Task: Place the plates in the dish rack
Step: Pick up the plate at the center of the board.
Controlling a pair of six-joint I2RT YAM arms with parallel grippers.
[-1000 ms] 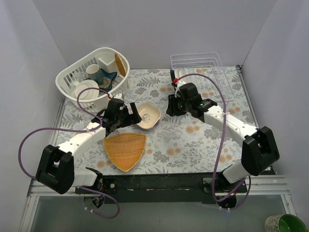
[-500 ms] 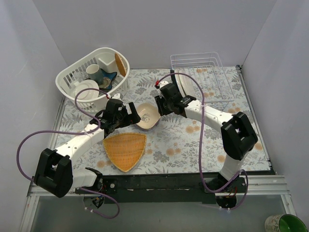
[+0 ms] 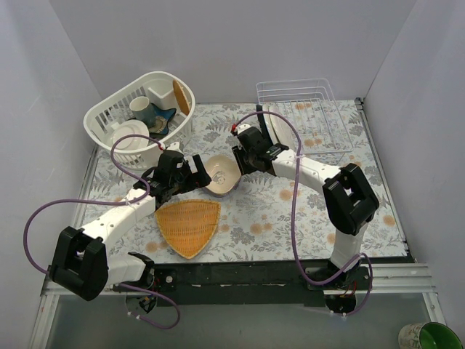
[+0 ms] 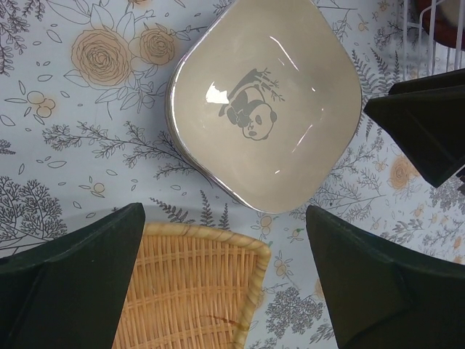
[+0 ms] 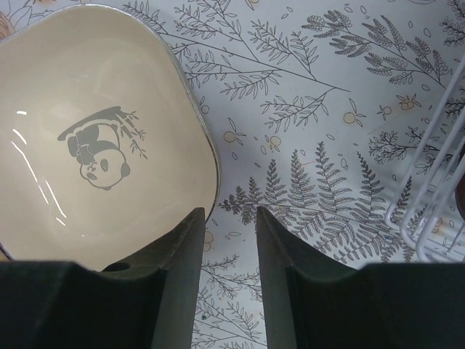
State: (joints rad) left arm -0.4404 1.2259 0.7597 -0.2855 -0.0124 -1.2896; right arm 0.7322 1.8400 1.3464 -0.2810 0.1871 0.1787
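Observation:
A cream rounded-square dish point(image 3: 220, 174) point(image 4: 265, 109) point(image 5: 87, 138) with a panda print lies on the floral cloth between both arms. My left gripper point(image 3: 195, 173) point(image 4: 224, 214) hovers wide open at its near-left corner, holding nothing. My right gripper point(image 3: 242, 158) point(image 5: 229, 212) hangs at the dish's right rim, jaws a narrow gap apart and empty, one finger point(image 5: 178, 269) over the rim. The white wire dish rack point(image 3: 312, 109) point(image 5: 429, 211) stands at the back right, with a white plate point(image 3: 274, 125) on edge at its left end.
An orange woven triangular tray point(image 3: 187, 224) point(image 4: 189, 291) lies just in front of the dish, under my left fingers. A white oval plastic basket point(image 3: 138, 116) with cups and a white plate sits at the back left. Grey walls close in three sides.
My right arm has swung left from the rack to the dish's right rim, its jaws narrowing slightly. The left gripper has barely shifted and stays wide open.

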